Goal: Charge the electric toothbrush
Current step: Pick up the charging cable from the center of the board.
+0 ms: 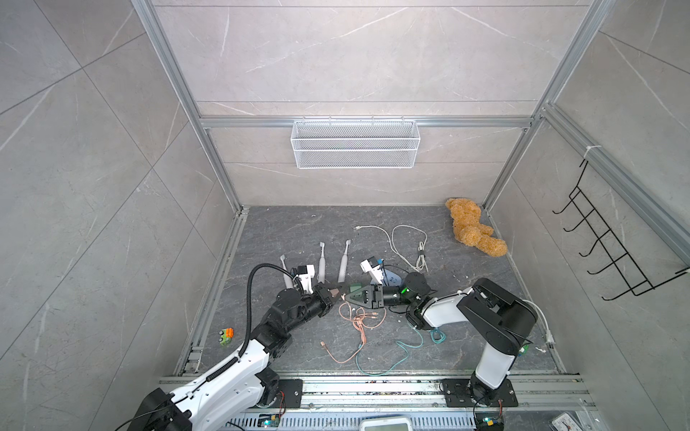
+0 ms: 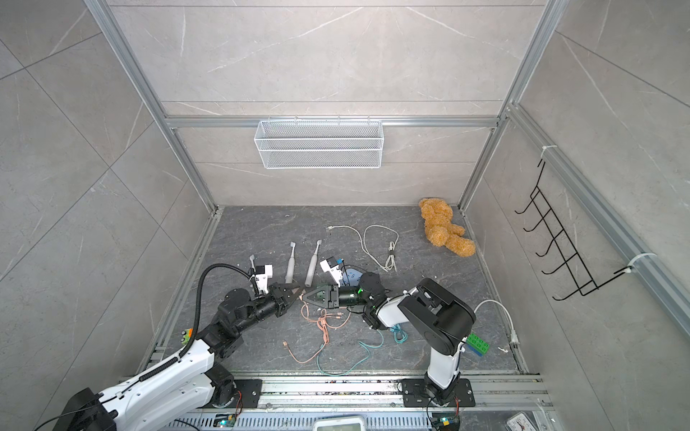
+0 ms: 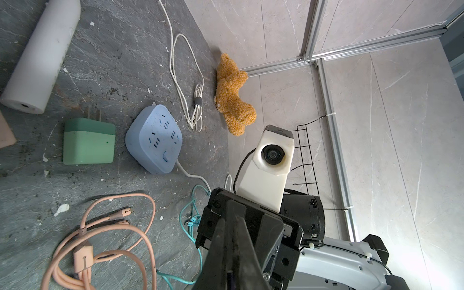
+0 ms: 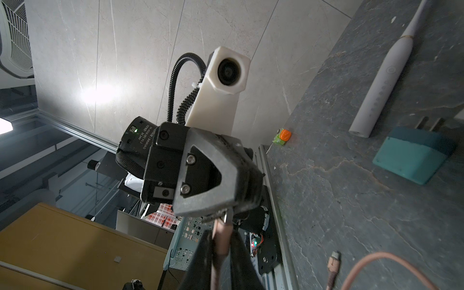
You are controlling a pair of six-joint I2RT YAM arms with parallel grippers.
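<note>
Dark grey slate forms the desk [image 1: 298,231], boxed in by pale marbled wall tiles [image 1: 354,56] and aluminium rails. A wire basket [image 1: 354,143] hangs on the far wall and a black hook rack [image 1: 605,246] on the right. The electric toothbrush [image 1: 343,265] lies flat (head far), rightmost of three – its base just beyond where the hands meet tip to tip. The left hand [image 1: 338,294] is closed on the plug end of the pink cable [image 1: 360,321]. The right hand [image 1: 348,297] flanks that cable – whether it pinches, I cannot tell.
</note>
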